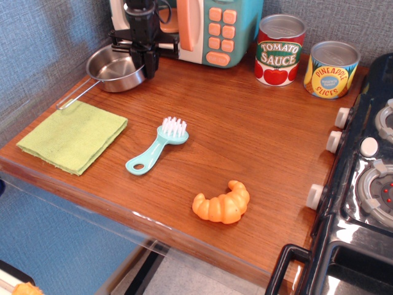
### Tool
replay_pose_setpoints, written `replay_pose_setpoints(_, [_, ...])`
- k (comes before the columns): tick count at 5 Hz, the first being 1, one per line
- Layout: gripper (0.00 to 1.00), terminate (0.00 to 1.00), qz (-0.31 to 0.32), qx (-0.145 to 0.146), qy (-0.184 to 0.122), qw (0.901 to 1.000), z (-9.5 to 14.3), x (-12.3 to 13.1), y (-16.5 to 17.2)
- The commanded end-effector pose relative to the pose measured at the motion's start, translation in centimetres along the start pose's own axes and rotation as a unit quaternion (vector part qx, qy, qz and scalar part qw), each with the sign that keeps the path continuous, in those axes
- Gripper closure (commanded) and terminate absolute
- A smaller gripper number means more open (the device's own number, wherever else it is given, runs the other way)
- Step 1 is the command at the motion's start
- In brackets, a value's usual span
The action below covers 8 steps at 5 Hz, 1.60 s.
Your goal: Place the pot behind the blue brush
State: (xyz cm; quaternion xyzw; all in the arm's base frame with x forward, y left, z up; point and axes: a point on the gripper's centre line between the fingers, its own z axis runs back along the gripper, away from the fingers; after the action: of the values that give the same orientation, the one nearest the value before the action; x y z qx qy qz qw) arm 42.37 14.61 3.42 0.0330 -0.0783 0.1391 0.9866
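Black robot gripper (142, 60) down at the far left corner of the brown wooden bench (245, 141), its dark fingers closed on the right-hand rim of the small shallow round steel pot (115, 67). Pot near that same far left corner, just in front of the teal and white toy microwave (209, 27) with peach buttons; whether lifted or resting on the wood, cannot tell. Long thin wire loop handle of the pot running out toward the left edge, its end close to the far corner of the green folded cloth (73, 135). Cloth flat along the left edge, reaching the front left corner.

Light teal-blue plastic brush with white bristles (158, 146) lying flat in the middle-left of the bench, just right of the cloth, bristles toward the back edge, holed handle end toward the front edge. Well apart from the pot.

Orange plastic croissant (222, 203) near the front edge, right of centre. Red tomato sauce tin (280, 49) and yellow pineapple slices tin (331, 69) upright side by side along the back edge toward the far right corner. Black toy stove (362, 184) with white knobs along the right edge.
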Motion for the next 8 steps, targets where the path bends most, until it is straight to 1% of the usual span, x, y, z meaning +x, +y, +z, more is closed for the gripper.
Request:
replay_pose_setpoints(1, [1.00,0.00,0.005,-0.053,-0.053,0.9972,10.7,-1.1,-2.8])
replay_pose_setpoints(2, [1.00,0.00,-0.040,-0.070,-0.037,0.9960,11.5,-4.1,-6.9])
replay_pose_setpoints(3, [1.00,0.00,-0.119,-0.073,-0.029,0.9897,11.6,-7.4,-10.9])
replay_pose_setpoints(4, [1.00,0.00,-0.190,-0.079,-0.024,0.9783,11.3,-9.7,-14.1])
replay_pose_setpoints(5, [1.00,0.00,-0.247,-0.095,-0.009,0.9644,10.1,-10.4,-15.1])
replay_pose_setpoints(6, [1.00,0.00,-0.309,-0.118,0.006,0.9436,8.9,-9.8,-15.2])
replay_pose_setpoints(7, [1.00,0.00,-0.346,-0.138,0.023,0.9279,7.0,-9.1,-15.0])
replay_pose_setpoints(8, [1.00,0.00,-0.354,-0.128,0.028,0.9258,5.5,-7.9,-14.5])
